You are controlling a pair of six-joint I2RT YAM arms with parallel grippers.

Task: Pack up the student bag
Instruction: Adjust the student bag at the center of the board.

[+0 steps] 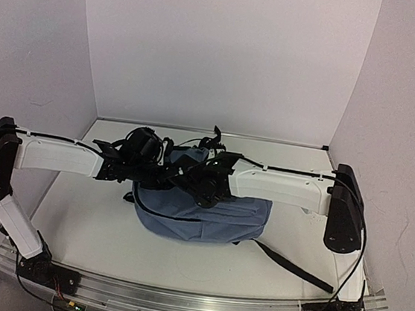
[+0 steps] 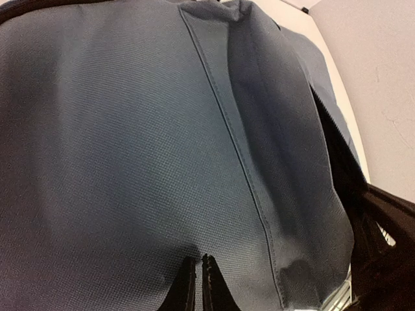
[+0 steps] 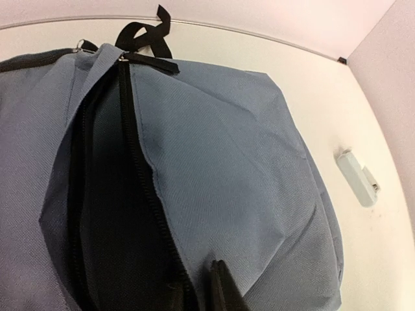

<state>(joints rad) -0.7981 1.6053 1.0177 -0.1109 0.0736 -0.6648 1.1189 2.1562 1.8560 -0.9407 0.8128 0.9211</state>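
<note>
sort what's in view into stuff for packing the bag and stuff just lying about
for the job: backpack, its open zip, left claw, right claw

lying about: small white plastic piece, apart from the backpack

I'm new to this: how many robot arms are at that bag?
2: the left arm reaches from the left, the right arm from the right, meeting over the student bag.
</note>
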